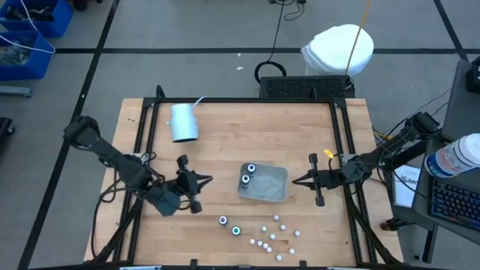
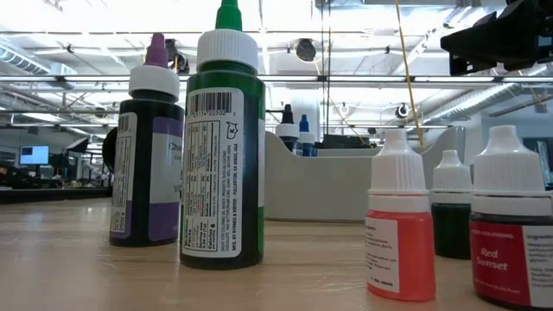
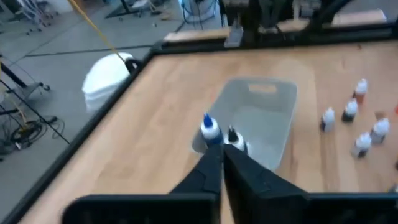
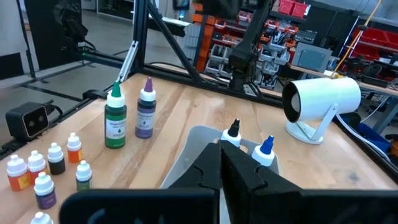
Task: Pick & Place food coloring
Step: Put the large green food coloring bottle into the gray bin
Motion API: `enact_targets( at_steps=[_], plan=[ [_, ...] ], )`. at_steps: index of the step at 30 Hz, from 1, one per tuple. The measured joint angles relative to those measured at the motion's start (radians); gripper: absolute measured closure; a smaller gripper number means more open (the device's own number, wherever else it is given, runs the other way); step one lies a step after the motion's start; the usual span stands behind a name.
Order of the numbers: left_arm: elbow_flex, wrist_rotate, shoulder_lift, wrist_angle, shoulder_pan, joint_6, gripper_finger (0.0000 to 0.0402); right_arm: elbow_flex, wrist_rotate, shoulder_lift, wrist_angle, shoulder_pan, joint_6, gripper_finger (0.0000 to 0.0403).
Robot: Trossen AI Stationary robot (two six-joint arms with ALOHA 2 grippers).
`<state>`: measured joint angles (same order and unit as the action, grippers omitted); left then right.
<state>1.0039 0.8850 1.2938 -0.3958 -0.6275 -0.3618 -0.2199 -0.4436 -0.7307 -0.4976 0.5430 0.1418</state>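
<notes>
Down at the counter's (image 1: 225,127) near edge, a scatter of small white-capped bottles (image 1: 271,236) stands loose, reds and oranges showing in the low view. Beside them, 2 taller bottles, green (image 2: 221,142) and purple (image 2: 145,147), stand upright, long axes vertical. Left pincer (image 1: 196,193) hovers clenched and empty, just up-counter of that pair, so it's clearly the nearer arm; they lie toward the near edge from its tips. Further back, the grey tray (image 1: 274,187) already holds 2 bottles (image 1: 247,174), blue tip and black tip. Right pincer (image 1: 318,190) waits clenched and empty beside the tray's right side. Farthest, a pale lamp stands upright.
</notes>
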Motion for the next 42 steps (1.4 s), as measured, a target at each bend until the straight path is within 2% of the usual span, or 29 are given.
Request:
enact_targets(
  at_steps=[5, 12, 16, 18, 21, 26, 29, 33, 37, 42],
  plan=[
    [-0.200, -0.095, -0.001, 0.310, -0.003, 0.130, 0.0394, 0.000, 0.003, -0.020, -0.001, 0.000, -0.029, 0.0403],
    [-0.507, -0.291, -0.001, 1.008, -0.001, 0.439, 0.0398, 0.000, 0.003, -0.086, -0.051, 0.000, -0.030, 0.0403],
    [-0.626, -0.310, -0.031, 1.224, 0.028, 0.497, 0.0398, 0.000, 0.072, -0.138, -0.083, -0.001, -0.007, 0.0403],
    [-0.665, -0.311, -0.066, 1.235, 0.056, 0.482, 0.0399, 0.000, 0.107, -0.165, -0.122, -0.001, 0.037, 0.0403],
    [-0.695, -0.328, -0.101, 1.243, 0.097, 0.442, 0.0399, -0.011, 0.106, -0.205, -0.199, -0.001, 0.071, 0.0403],
    [-0.718, -0.294, -0.111, 1.240, 0.134, 0.380, 0.0396, -0.170, 0.106, -0.306, -0.135, -0.001, 0.118, 0.0403],
    [-0.721, -0.289, -0.109, 1.221, 0.146, 0.363, 0.0387, -0.343, 0.094, -0.392, 0.039, -0.002, 0.098, 0.0403],
    [-0.721, -0.282, -0.110, 1.220, 0.151, 0.404, 0.0376, -0.623, 0.074, -0.521, 0.393, -0.025, -0.050, 0.0403],
    [-0.721, -0.282, -0.110, 1.220, 0.151, 0.421, 0.0376, -0.882, 0.160, -0.688, 0.633, -0.040, -0.137, 0.0403],
    [-0.721, -0.281, -0.110, 1.222, 0.150, 0.476, 0.0386, -1.169, 0.277, -0.880, 0.840, -0.040, -0.233, 0.0403]
  ],
)
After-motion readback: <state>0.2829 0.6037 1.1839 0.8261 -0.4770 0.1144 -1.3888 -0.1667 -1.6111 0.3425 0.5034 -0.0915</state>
